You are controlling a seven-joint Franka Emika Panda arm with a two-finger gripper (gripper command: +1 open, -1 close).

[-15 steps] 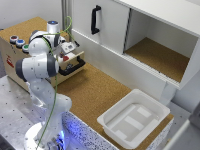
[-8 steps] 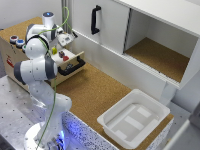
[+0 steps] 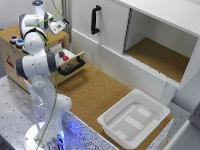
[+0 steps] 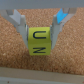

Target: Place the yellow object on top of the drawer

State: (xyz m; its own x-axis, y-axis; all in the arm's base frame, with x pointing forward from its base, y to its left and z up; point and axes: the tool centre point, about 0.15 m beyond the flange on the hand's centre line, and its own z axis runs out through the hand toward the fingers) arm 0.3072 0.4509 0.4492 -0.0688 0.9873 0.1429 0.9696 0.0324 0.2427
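Gripper (image 4: 40,40) is seen clenched on the yellow object (image 4: 40,40), a small block with dark lettering, pinched across two opposite side faces, one finger (image 4: 19,27) on each side. The block is held over the cork-brown top of the drawer (image 3: 15,36); whether its underside touches the cork cannot be told from the wrist view.

Handling, as judged: the block is taken to be light and rigid, with flat smooth faces; a squeeze across the flat sides at mid-height suits it, and no fragility is suspected. Some slipperiness is possible if the faces are glossy. A flat base should let it sit steady once set down.

Surroundings, placed from the drawer unit: its pull-out tray (image 3: 70,60) stands open on the side toward the exterior view's right, black bar handle outermost, with a small red item (image 3: 65,58) and dark bits inside. Small round things (image 3: 16,41) are noted on the top near its front edge. A large white cabinet (image 3: 110,30) stands beyond, to the right. A white bin (image 3: 134,119) lies well apart on the counter (image 3: 92,92).

In the way: little on the top itself; the round things near the front edge are to be avoided.
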